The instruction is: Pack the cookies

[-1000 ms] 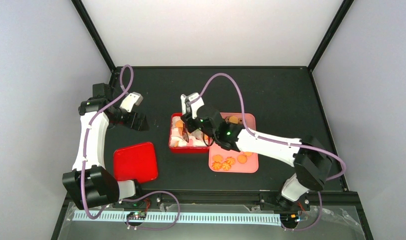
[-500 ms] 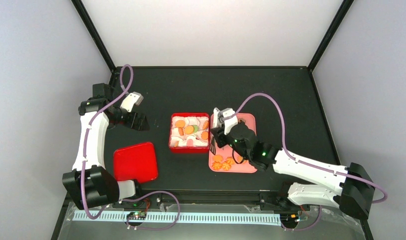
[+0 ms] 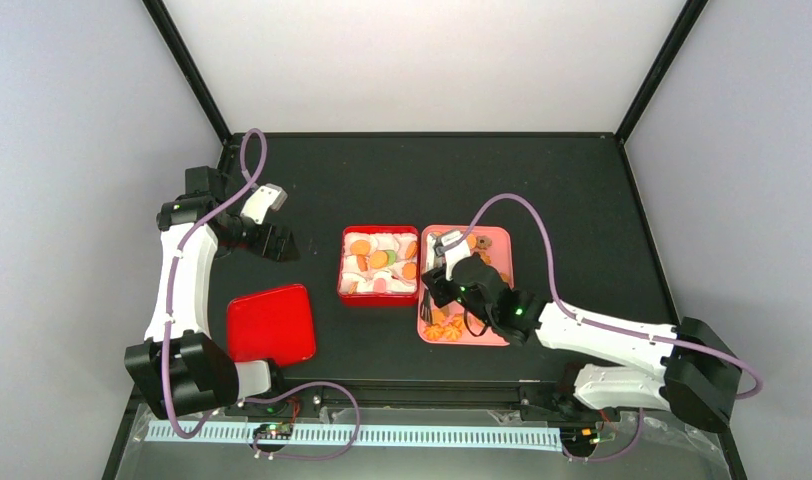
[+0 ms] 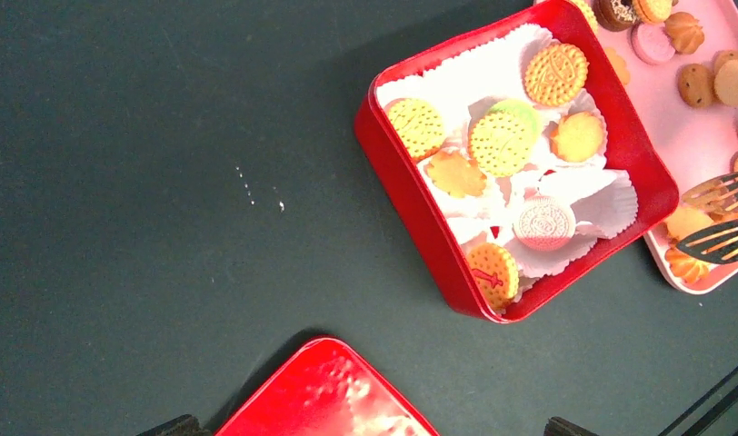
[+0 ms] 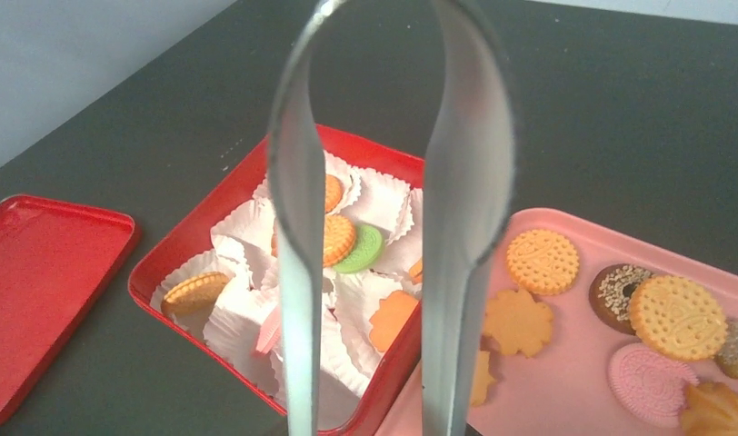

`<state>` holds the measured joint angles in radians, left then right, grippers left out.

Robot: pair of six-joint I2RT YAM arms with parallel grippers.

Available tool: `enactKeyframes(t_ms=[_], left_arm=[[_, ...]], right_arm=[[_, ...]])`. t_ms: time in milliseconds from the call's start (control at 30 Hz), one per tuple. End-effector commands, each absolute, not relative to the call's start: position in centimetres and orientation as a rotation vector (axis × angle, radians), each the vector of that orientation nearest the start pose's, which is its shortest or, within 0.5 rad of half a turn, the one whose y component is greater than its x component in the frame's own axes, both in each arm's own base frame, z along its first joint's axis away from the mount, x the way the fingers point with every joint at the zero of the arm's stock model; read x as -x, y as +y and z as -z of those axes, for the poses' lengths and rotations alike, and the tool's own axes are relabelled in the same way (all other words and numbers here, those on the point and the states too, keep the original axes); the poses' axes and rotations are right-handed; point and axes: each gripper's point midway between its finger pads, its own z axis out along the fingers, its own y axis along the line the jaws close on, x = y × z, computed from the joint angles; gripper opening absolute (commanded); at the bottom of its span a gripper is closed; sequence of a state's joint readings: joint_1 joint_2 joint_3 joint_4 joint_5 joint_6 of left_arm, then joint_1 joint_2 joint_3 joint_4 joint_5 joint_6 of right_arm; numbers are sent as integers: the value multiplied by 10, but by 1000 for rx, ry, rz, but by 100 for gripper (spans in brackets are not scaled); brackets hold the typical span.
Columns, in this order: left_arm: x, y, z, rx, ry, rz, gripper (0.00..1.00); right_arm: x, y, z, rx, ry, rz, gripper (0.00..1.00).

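**Hazards at the pick from the tray**

**Claw state.** The right claw (image 3: 440, 280) grips a pair of polished metal tongs (image 5: 297, 236). The two blades stand narrowly apart with nothing between them. The left claw (image 3: 272, 240) is spread wide and empty, well away from the work and beyond the flat red lid (image 3: 272, 323).

**Position.** The tong tips hang over the near-left corner of the shallow pink tray (image 5: 574, 363), just beside the square red tin (image 4: 411, 204). In the right wrist view, one blade lines up with the tin and the other with the tray edge.

**Task items.** Loose cookies (image 5: 543, 261) lie scattered on the tray. Other cookies (image 4: 502, 143) already sit in the pleated white paper cups (image 4: 611, 200) inside the tin. Several cups are vacant.

**Probable faults:**

1. Rim strike. A descent from this position is likely to land a blade on the tin wall and push the tin across the black table (image 3: 542, 180).
2. Double pick. The swirl cookies at the tray corner lie close together, so the closing blades may catch two or flick one over the low edge.
3. Slip in transit. The blades are slotted and curved, so a flat cookie held at its edge may rotate out above the rim.
4. Cup disturbance. The cups are light and can fold or tip if a blade touches them.
5. Stacking. A release over an occupied cup leaves two cookies in one cup.
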<state>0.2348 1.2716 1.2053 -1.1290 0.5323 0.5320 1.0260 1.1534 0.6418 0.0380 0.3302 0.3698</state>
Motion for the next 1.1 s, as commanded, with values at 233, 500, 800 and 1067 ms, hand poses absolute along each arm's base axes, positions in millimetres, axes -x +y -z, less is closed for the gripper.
enactKeyframes(t_ms=[233,500,800,1067], left_arm=[[-281,-18,-199,-553,2530,437,99],[-284,-18,-193,-542,2548,460,99],[-284,-16,-193,-543,2551,440,99],[-283,-15,-191,-539,2556,434,99]], right_arm=[[-240,286,-158,442,2037,-541,39],[-243,272,-180,409,1990,-487,14],[-251,275,-218,419,1919,-461,1],[-253,298,-285,465,1800,-559,1]])
